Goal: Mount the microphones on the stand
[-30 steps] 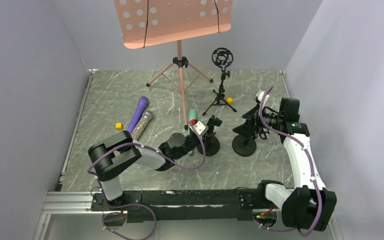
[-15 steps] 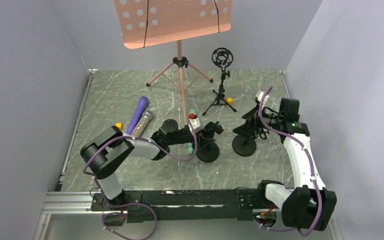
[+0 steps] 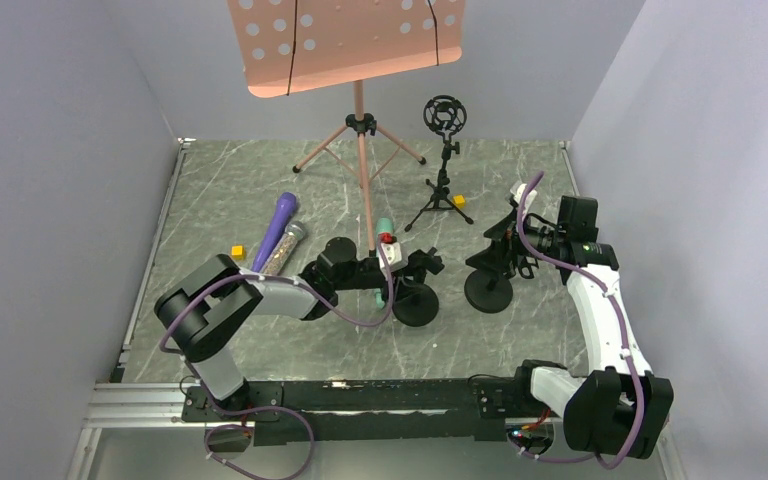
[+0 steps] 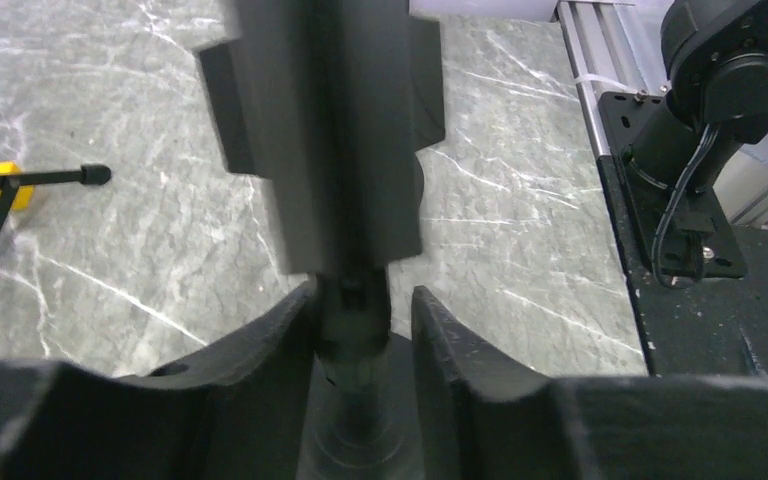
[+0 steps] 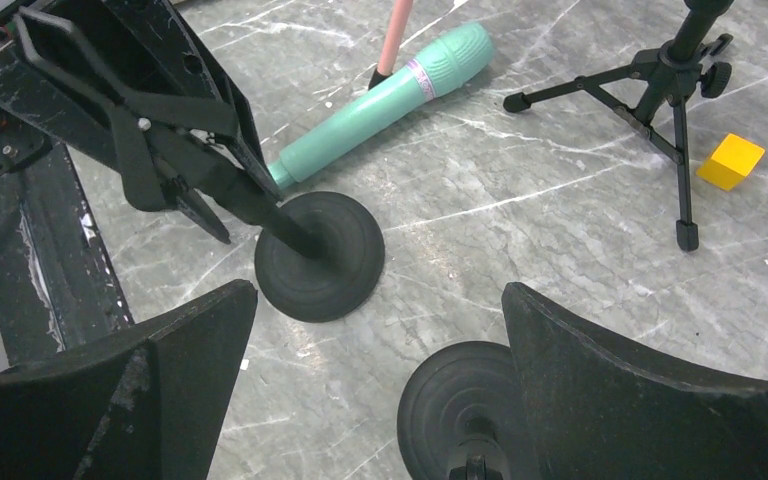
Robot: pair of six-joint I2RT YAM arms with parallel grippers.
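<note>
Nothing's clipped in yet. The mint green microphone lies flat, its tail just beside the desk stand's round base and its head aimed away from the arms. The purple microphone and the silver microphone lie side by side well left of that base, slanting likewise. Our left gripper straddles the stand's stem; we can't tell whether it's pinching. The right gripper gapes wide and empty, right of the base.
</note>
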